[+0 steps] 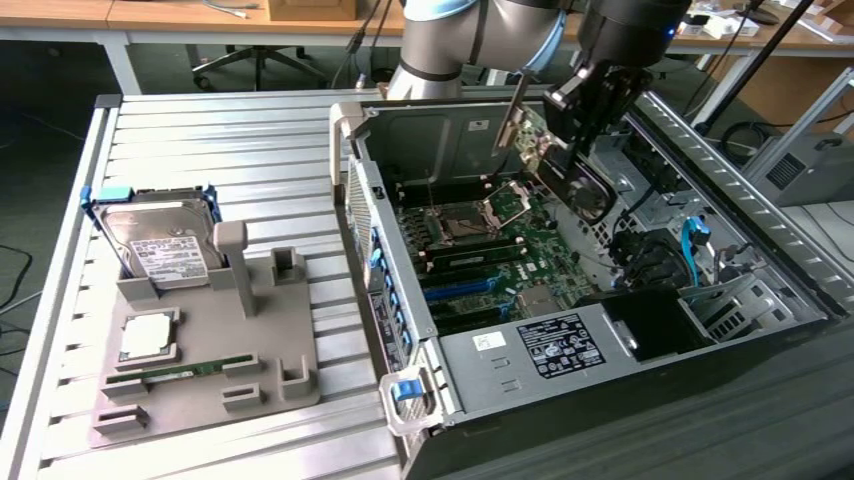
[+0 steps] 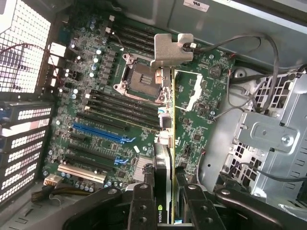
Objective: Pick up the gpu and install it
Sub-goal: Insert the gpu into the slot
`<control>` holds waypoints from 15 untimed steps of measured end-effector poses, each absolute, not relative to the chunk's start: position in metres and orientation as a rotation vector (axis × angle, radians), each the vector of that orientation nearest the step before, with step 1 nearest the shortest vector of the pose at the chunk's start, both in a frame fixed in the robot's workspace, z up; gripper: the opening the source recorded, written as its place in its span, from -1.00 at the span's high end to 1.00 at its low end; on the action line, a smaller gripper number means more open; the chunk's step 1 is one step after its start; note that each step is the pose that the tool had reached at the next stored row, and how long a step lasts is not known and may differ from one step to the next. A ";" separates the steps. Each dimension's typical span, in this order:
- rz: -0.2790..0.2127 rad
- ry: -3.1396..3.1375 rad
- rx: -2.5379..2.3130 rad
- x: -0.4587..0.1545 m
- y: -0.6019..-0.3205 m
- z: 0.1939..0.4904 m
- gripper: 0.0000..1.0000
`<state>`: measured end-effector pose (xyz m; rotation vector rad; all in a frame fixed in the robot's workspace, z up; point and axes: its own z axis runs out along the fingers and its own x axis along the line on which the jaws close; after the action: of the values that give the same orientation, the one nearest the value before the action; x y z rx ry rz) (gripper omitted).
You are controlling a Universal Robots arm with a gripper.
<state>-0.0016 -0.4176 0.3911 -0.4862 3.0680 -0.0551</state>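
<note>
My jaws clamp the gpu (image 2: 171, 124) edge-on above the motherboard (image 2: 110, 120), its long axis running straight out from me to the bracket (image 2: 170, 48).

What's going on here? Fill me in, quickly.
The robot arm's gripper is shut on the gpu, holding it on edge above the motherboard inside the open computer case. The card's metal bracket is at the end away from the gripper, and the card does not look seated in a slot yet. On the grey tray at the exterior view's left, a hard drive and a memory stick sit untouched.
</note>
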 end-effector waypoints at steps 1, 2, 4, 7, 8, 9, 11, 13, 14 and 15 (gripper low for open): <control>-0.055 3.067 -0.494 -0.002 -0.418 0.391 0.45; -0.055 3.066 -0.500 -0.002 -0.418 0.391 0.45; -0.055 3.062 -0.517 -0.002 -0.418 0.391 0.45; -0.054 3.058 -0.541 -0.002 -0.418 0.391 0.45; -0.054 3.057 -0.548 -0.002 -0.418 0.391 0.45; -0.054 3.056 -0.554 -0.001 -0.418 0.391 0.45; -0.054 3.053 -0.570 -0.001 -0.418 0.391 0.45; -0.053 3.050 -0.584 -0.001 -0.418 0.391 0.45; -0.053 3.048 -0.591 -0.001 -0.418 0.391 0.45; -0.053 3.047 -0.597 -0.001 -0.418 0.391 0.45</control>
<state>-0.0014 -0.4176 0.3910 -0.5968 3.0471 -0.0531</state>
